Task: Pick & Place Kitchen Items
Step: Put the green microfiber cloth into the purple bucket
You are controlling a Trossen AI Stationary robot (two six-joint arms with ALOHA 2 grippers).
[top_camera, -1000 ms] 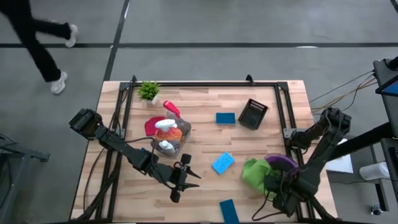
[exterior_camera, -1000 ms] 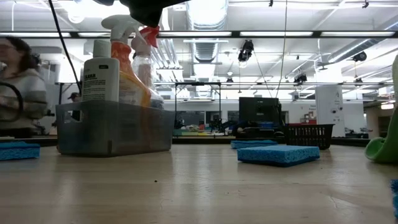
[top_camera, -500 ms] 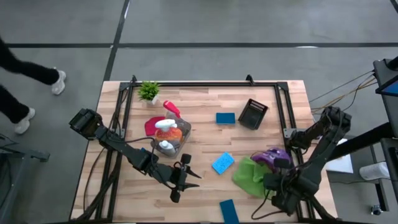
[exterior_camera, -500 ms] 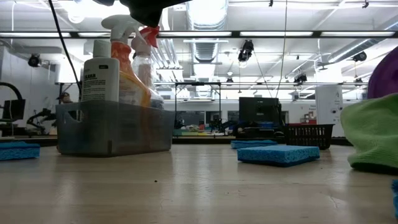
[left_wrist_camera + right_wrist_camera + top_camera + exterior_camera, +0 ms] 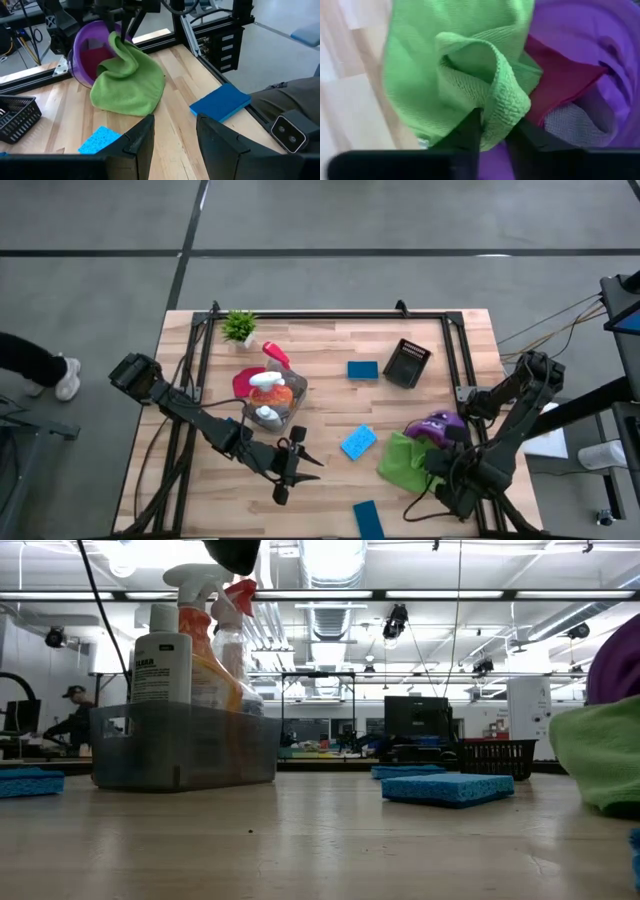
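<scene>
Where wooden table (image 5: 330, 405) meets grey floor, right claw (image 5: 492, 131) grasping green cloth (image 5: 404, 461), left claw (image 5: 300, 463) released

**Materials and surface finishes**

The table (image 5: 330, 405) is seen as pale planked wood with a matt, lightly grained face, framed by dark metal rails (image 5: 330, 314). The green cloth (image 5: 445, 75) is shown as soft woven fabric with a waffle-like texture; a red cloth (image 5: 560, 80) and a grey mesh-like cloth (image 5: 565, 127) lie within a smooth, slightly glossy purple plastic bowl (image 5: 82, 47). The blue sponges (image 5: 447, 787) appear porous and matt. The bottles are held in a translucent grey plastic bin (image 5: 180, 745). The black basket (image 5: 406, 363) appears as slotted plastic.
</scene>
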